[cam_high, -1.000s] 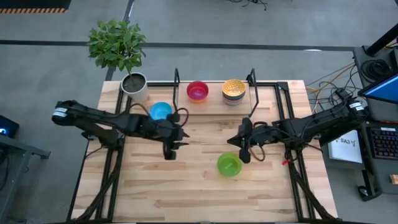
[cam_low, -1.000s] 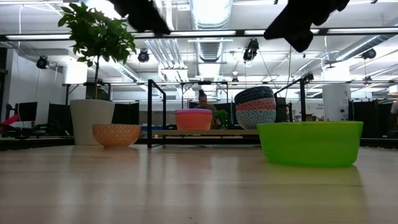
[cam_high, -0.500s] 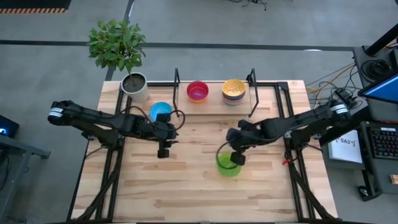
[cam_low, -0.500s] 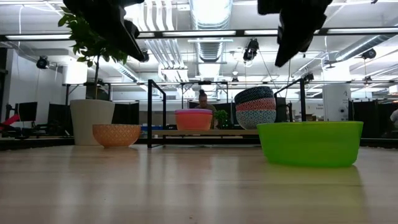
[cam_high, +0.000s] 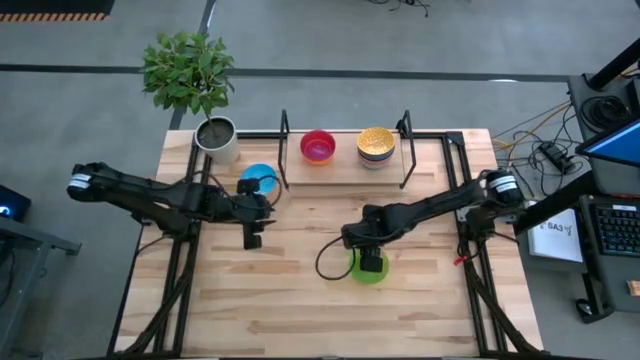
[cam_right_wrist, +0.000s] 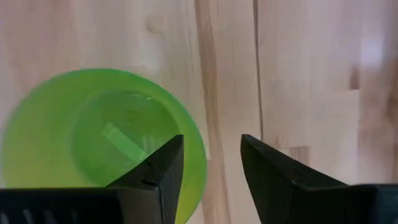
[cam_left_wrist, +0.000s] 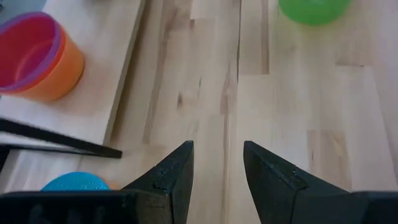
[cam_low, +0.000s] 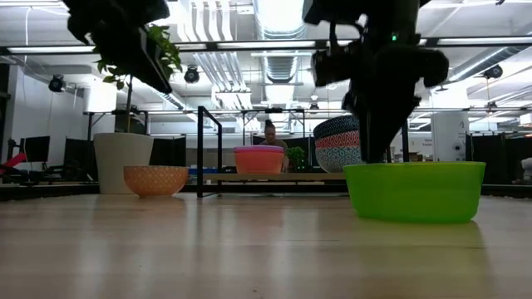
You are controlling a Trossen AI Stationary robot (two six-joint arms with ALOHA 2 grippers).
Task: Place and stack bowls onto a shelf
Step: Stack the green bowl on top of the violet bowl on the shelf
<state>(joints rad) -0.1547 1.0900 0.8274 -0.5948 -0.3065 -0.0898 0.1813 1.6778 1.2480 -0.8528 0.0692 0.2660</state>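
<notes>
A green bowl (cam_high: 368,270) stands on the table toward the near right. My right gripper (cam_high: 369,261) points down over it, open. In the right wrist view one finger (cam_right_wrist: 163,171) is over the bowl's hollow and the other (cam_right_wrist: 267,168) is outside the rim (cam_right_wrist: 201,163); neither visibly touches it. My left gripper (cam_high: 250,238) hangs open above bare wood, near a bowl that is light blue inside and orange patterned outside (cam_low: 155,179). On the shelf (cam_high: 345,168) stand a purple bowl in an orange-red one (cam_high: 318,146) and a stack topped by a yellow bowl (cam_high: 376,143).
A white-grey plant pot (cam_high: 216,136) with a leafy plant stands at the table's far left corner. Black wire uprights (cam_high: 284,135) (cam_high: 405,140) rise at the shelf's two ends. Bare wood lies along the near edge (cam_high: 300,320). A person shows far back in the room (cam_low: 271,133).
My right gripper has come down over the green bowl, tipping to point downward. My left gripper has drifted toward the table's left edge. The bowls have stayed where they were.
</notes>
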